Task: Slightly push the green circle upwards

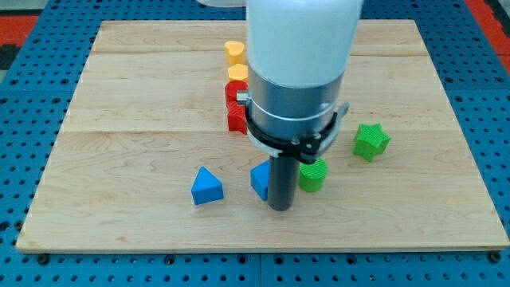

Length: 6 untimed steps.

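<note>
So the green circle (313, 175) sits in the lower middle of the wooden board (119, 119), a bit right of center, partly tucked behind the arm. My tip (280, 207) is down on the board just to its left and slightly toward the view's bottom, right beside it; can't tell if they actually touch. There's no pincer on this rig, just the dark rod, so nothing is being held.

Just left of the rod there's a blue block (260, 180), half hidden, and further left a blue triangle (207, 186). A green star (370, 141) sits off to the right. Up top, two yellow blocks (234, 53) and (237, 74) stack in a column above two red ones (234, 92) and (237, 119).
</note>
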Motion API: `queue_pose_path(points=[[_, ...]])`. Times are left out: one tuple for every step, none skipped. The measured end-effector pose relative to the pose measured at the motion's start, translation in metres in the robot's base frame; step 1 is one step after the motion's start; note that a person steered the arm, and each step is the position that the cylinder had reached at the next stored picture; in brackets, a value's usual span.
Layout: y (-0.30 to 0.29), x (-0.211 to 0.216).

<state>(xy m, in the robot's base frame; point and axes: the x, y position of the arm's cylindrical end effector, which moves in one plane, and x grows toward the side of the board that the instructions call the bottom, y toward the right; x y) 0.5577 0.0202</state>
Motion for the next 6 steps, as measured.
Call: queue_pose_path(points=[[-0.036,0.000],[-0.020,0.011],[0.061,0.003],[0.041,-0.005],[0.023,-0.026],[0.024,-0.053]])
